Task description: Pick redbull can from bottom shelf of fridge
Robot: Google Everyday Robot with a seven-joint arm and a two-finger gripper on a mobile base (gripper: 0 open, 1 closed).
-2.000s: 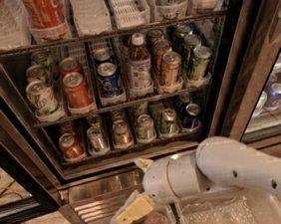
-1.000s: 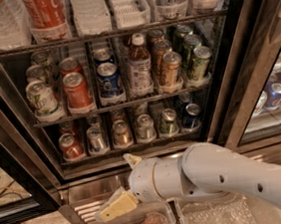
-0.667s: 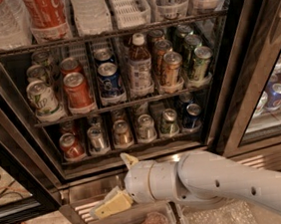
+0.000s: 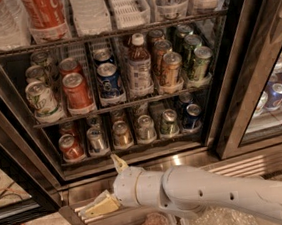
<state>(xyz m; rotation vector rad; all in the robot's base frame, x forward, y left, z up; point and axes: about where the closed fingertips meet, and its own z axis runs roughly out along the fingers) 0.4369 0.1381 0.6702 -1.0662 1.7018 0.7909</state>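
Hanging low before the fridge (image 4: pixel 237 166), the gripper (image 4: pixel 101 185) has its fingers spread wide and holds nothing. Up and to its left is a red can (image 4: pixel 70 147). The redbull can (image 4: pixel 97 139) stands directly above it on the bottom shelf (image 4: pixel 134 147), and a gold-brown can (image 4: pixel 121 134) is up and to its right. By my judgement, reaching in, grasping and lifting are all left to do.

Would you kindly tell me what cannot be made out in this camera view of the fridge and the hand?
- Cans on the bottom shelf: labels too blurred to read.
- Rows behind them: mostly hidden by those front cans.
- Bottles on the top rack: cut off by the upper edge.
- Hand, open below the fridge shelves: its arm runs off the right edge.
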